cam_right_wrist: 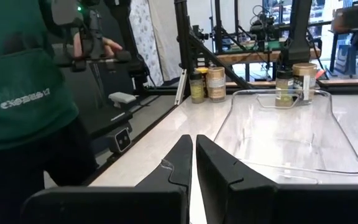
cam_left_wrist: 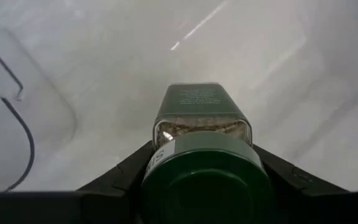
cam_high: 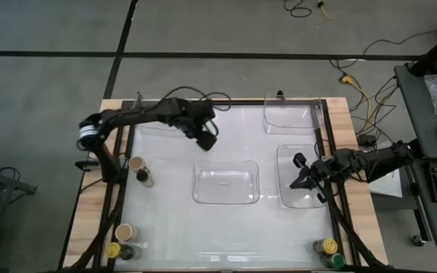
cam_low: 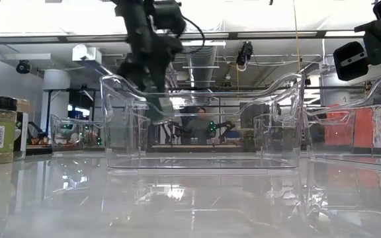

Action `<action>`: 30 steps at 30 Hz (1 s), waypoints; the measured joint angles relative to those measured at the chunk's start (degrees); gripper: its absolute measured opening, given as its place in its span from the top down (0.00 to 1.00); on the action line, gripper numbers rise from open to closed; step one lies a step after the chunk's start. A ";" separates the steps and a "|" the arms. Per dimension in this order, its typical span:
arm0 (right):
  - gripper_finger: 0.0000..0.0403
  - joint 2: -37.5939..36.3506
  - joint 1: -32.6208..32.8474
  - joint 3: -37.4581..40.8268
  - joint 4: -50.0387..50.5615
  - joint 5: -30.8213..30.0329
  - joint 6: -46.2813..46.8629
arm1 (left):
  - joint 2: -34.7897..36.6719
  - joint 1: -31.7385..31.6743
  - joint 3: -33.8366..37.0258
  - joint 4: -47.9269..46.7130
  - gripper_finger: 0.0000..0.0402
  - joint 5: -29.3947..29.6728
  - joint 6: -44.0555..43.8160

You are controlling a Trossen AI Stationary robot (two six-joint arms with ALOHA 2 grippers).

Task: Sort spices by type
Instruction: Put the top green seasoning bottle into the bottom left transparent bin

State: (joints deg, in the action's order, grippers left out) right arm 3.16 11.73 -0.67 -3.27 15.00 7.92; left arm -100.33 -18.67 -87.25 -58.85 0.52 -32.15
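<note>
1. One green-lidded spice jar (cam_left_wrist: 202, 143) is clamped between the fingers of the left tool (cam_high: 206, 136), held clear of the surface over the far-middle part of the worktop (cam_high: 173, 227), just beyond the centre tray (cam_high: 226, 184).
2. Judgement: the step in hand is carrying this jar to its sorting place. The grip sits near the lid, so the jar should be kept level and lowered until its base meets the worktop before the fingers part; a drop onto the hard surface could topple it.
3. Right tool (cam_high: 303, 176) hangs over the right-hand tray (cam_high: 288, 199) with its fingers together, holding nothing, and appears to wait.
4. Remaining jars stand on the worktop: two at the left edge (cam_high: 139, 170), a group at the near-left corner (cam_high: 121, 241) and a pair at the near-right corner (cam_high: 328, 252). None shows inside any tray, so sorting looks barely begun.
5. Surface: glossy, pale and reflective, carrying clear plastic trays; a further tray (cam_high: 290, 112) sits at the far right.
6. Room: a person in a green top (cam_right_wrist: 17, 87) stands beside the worktop; benches and equipment lie beyond.
</note>
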 joint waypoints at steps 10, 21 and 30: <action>0.97 0.00 -0.24 0.00 -0.73 -3.06 -12.38 | -12.98 0.92 -10.70 -2.73 0.53 0.20 -9.88; 0.97 0.00 -0.26 0.01 -14.78 -7.74 -3.92 | -24.16 1.15 -24.16 -13.46 0.53 -1.14 -12.53; 0.97 -0.06 -0.37 0.02 -32.48 -9.26 2.29 | -31.84 1.30 -34.13 -21.05 0.52 -1.16 -10.28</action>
State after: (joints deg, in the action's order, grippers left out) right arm 3.10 11.35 -0.64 -35.75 5.74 10.22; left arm -132.17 -17.37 -121.38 -79.89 -0.65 -42.44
